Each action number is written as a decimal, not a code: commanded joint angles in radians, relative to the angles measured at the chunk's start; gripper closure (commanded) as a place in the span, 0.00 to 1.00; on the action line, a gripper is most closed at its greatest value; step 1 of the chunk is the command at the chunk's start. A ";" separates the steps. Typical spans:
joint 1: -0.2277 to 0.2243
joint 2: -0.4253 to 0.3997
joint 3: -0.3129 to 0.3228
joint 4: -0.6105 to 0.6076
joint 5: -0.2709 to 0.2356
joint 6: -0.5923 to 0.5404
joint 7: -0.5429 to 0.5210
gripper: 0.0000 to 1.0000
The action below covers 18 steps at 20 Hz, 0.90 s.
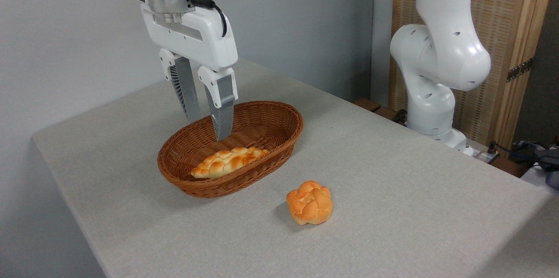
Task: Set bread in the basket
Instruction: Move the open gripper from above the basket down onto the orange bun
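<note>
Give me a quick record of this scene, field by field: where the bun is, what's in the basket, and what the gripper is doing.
bun: on the table, outside the basket, in front and to its right
basket: holds a braided loaf
gripper: open, empty, above the basket
task state: bun not yet in the basket

Orange-golden bread (309, 202) (knotted top), brown woven basket (279, 132), paler braided loaf (229, 161).

Even, soft, bright light, apparently from overhead. Faint diffuse shadows on the table (393, 190): one left of the bread (309, 202), another just beneath the basket (279, 142) rim. No glare. Focus sharp throughout, no visible edge distortion.
</note>
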 commanded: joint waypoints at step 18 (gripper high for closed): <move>-0.001 -0.111 -0.004 -0.163 0.004 -0.011 0.103 0.00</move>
